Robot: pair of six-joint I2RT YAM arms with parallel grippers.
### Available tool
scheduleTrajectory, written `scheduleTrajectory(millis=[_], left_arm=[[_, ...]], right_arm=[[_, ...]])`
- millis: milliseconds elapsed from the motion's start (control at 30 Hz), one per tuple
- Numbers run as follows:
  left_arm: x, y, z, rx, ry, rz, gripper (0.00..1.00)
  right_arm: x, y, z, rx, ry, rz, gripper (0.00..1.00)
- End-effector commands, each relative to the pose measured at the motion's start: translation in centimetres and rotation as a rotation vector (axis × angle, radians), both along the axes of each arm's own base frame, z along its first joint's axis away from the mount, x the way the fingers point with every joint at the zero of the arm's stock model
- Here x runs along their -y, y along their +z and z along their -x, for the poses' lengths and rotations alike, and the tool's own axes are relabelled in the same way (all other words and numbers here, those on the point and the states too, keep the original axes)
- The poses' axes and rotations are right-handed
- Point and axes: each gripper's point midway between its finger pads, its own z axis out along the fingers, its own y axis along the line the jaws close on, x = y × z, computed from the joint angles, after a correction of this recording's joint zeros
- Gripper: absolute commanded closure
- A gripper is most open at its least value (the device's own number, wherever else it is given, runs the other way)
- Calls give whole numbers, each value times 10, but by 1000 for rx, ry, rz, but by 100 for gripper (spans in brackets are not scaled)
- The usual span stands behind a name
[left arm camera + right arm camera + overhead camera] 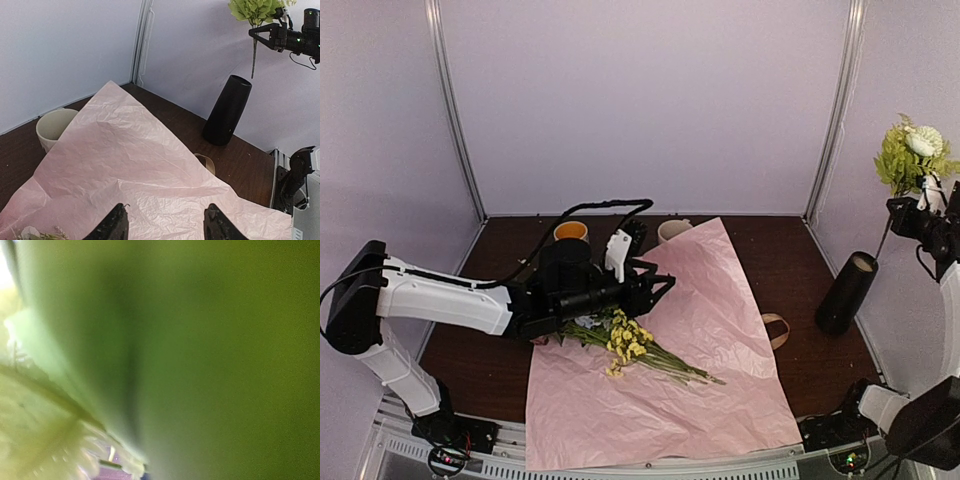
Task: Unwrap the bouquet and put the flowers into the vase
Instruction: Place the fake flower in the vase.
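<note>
Pink crinkled paper (720,340) lies open; right gripper (256,35) clamps a white-bloomed leafy stem (908,150) above the tall matte black vase (847,292); yellow-clustered stems (632,347) lie unplaced by the open-jawed left gripper (165,221)

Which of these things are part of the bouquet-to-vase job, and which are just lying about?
Job:
- black vase
- yellow flowers on the pink paper
- white flower held in the right end effector

Lying about:
- orange-lined mug
- cream mug
- beige ribbon
</note>
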Motion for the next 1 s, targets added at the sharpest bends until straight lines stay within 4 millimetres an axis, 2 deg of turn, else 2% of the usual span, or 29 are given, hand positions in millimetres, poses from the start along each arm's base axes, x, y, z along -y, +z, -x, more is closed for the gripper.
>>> scheduleTrajectory(millis=[0, 167, 467, 833, 967], left_arm=[[-2, 24, -1, 36, -1, 76, 46], [1, 22, -1, 39, -11, 75, 46], [6, 9, 2, 55, -42, 63, 46], [9, -7, 5, 62, -81, 57, 46], [7, -11, 7, 61, -91, 58, 46]], right_arm=[[7, 0, -14, 32, 24, -23, 100], [10, -28, -25, -14, 48, -52, 100], [11, -62, -40, -99, 151, -113, 100], [25, -105, -34, -263, 83, -84, 79], [23, -113, -29, -305, 86, -88, 72]])
